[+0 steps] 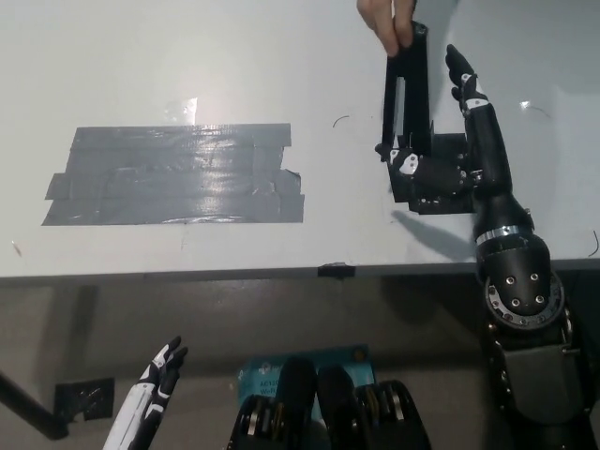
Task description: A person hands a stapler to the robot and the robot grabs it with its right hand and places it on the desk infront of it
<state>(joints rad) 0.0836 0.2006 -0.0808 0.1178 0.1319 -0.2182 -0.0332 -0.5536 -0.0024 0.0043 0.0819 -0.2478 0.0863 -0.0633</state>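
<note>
Tape (173, 175) patch lies far left on the desk (281, 56), well clear. I see a person's hand (382, 21) pinching the stapler (407, 89) top at far right; my right hand (448, 141) touches its lower end, fingers spread, not clamped. Left hand (148, 398) rests near left, fingers together.

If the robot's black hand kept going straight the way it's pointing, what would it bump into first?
Probably the black stapler that a person's hand holds from the top. The right hand points up the desk beside it, fingers apart. Depth is hard to judge; it might slide past.
</note>
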